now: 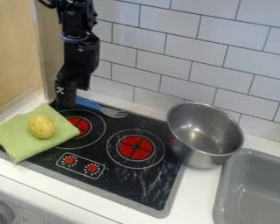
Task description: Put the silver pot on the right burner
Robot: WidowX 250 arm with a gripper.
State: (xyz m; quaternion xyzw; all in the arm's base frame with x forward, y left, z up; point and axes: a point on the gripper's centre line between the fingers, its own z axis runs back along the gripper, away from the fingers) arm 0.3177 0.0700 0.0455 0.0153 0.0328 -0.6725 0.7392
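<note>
Ok, pot [204, 131] by R edge of stove [127, 183]: prob. light, stiff, slick; pinch rim [192, 103]. Can't tell if my gripper [67, 97] is clenched or released.

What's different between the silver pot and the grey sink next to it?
The silver pot is round, while the grey sink has straighter sides with rounded corners. The pot is shiny metal; the sink looks duller. The pot stands up at the edge of the stove, whereas the sink is set down into the white counter. Both are hollow and open at the top.
</note>
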